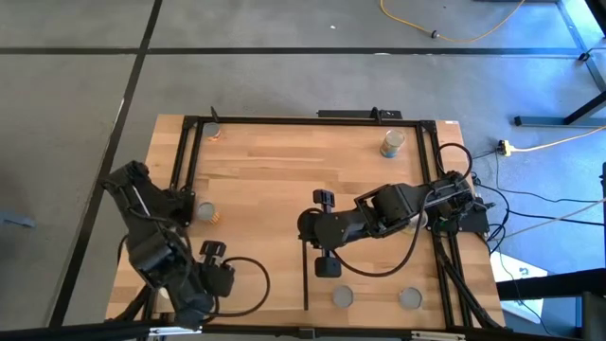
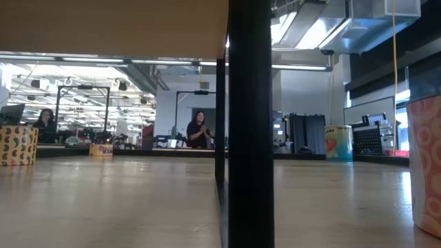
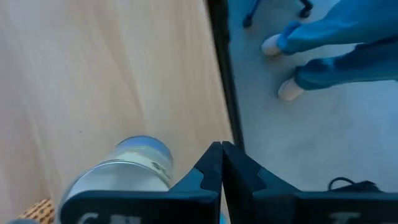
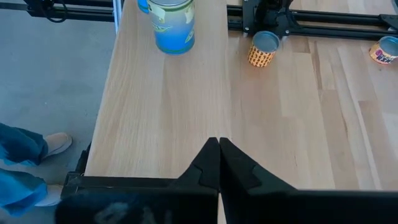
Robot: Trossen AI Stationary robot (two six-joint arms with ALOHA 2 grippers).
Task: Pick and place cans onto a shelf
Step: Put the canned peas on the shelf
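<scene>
My left gripper (image 3: 221, 163) is shut and empty at the table's near left (image 1: 194, 301). A blue-labelled can (image 3: 134, 171) stands upright just beside it; the same can shows in the right wrist view (image 4: 171, 25). My right gripper (image 4: 219, 155) is shut and empty over the table's middle (image 1: 305, 227), at the far edge of the smooth pale-wood shelf panel (image 4: 161, 106). An orange-labelled can (image 4: 263, 48) stands by the left arm's base (image 1: 205, 211). Other cans stand far left (image 1: 213, 131), far right (image 1: 393, 142) and near right (image 1: 343, 297), (image 1: 410, 298).
A black metal frame (image 1: 284, 119) runs round the table. A thin black strip (image 1: 305, 275) borders the panel, and a black post (image 2: 249, 124) fills the middle of the low view. A cable (image 1: 254, 284) loops near the left arm. A person's feet (image 3: 292, 90) are beside the near edge.
</scene>
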